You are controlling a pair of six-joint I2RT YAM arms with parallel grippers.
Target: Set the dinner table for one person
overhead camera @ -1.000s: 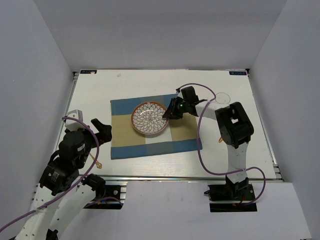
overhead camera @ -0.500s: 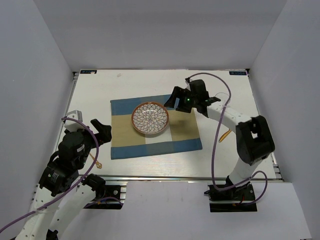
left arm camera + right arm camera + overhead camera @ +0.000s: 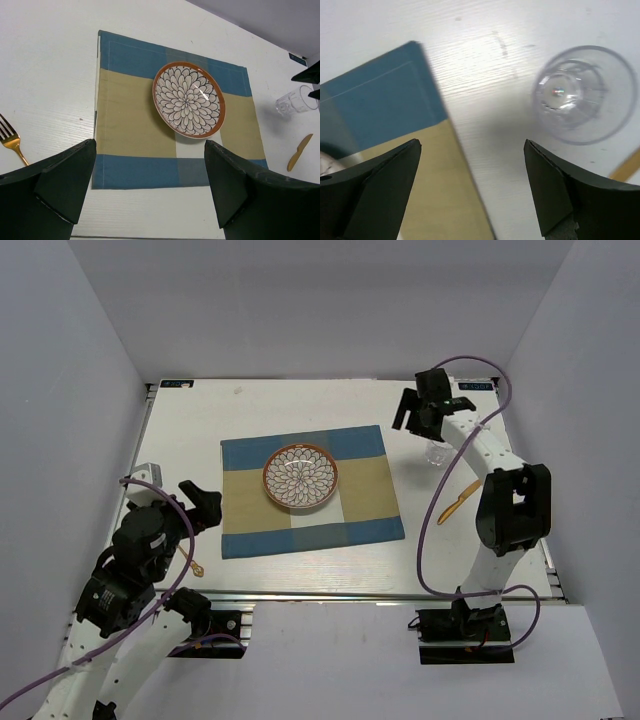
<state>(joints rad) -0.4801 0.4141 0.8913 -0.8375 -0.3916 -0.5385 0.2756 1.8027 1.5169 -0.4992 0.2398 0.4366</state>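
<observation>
On the white dinner table (image 3: 300,410) lies a blue and tan striped placemat (image 3: 345,495), and a flower-patterned plate (image 3: 300,477) rests on its middle. Right of the mat stands a clear glass (image 3: 440,452), with a gold knife (image 3: 458,500) nearer to me. A gold fork (image 3: 195,565) lies left of the mat. My right gripper (image 3: 413,418) hovers open and empty behind the mat's far right corner, just left of the glass (image 3: 585,95). At the near left my left gripper (image 3: 203,502) is open and empty, facing the plate (image 3: 188,99).
A metal rail (image 3: 380,596) runs along the table's near edge. White walls close in the table on the left, back and right. The fork (image 3: 11,140) lies close to my left fingers, and the knife (image 3: 299,151) is beside the mat's right edge.
My right gripper opened at the plate's right rim, then swung away to the back right, ending near the glass. The plate stayed on the mat. The left arm barely moved.
</observation>
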